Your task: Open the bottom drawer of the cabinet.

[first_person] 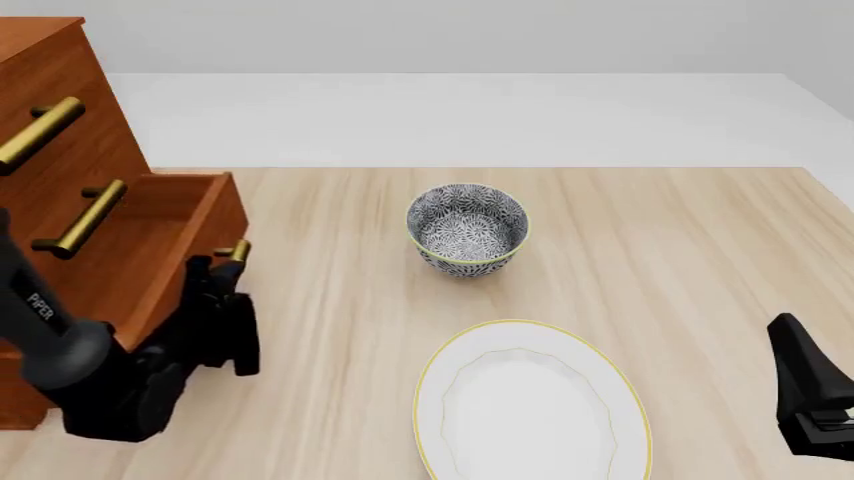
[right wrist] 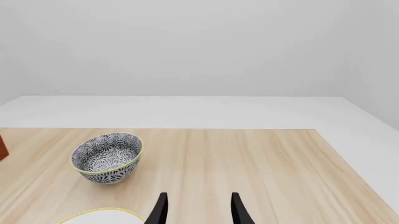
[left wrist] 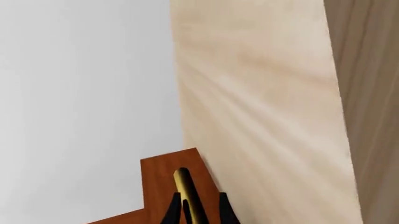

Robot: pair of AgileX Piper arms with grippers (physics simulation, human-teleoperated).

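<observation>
Left gripper [first_person: 227, 268] is pinching the brass handle [left wrist: 186, 189] of the bottom drawer [first_person: 167, 235], which is standing well out of the cabinet [first_person: 60, 110]. Next move is calling for the left gripper to let go and back away; right gripper [right wrist: 197, 207] is idling spread over the desk [first_person: 667, 250]

Cabinet [first_person: 54, 120] stands left — bowl [first_person: 466, 227] centre, plate [first_person: 531, 405] before it.

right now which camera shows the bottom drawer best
The front view: the bottom drawer shows pulled out of the cabinet, with the left gripper at its handle. The left wrist view shows only a corner of its front and the brass bar between the fingers. The right wrist view misses it.
</observation>
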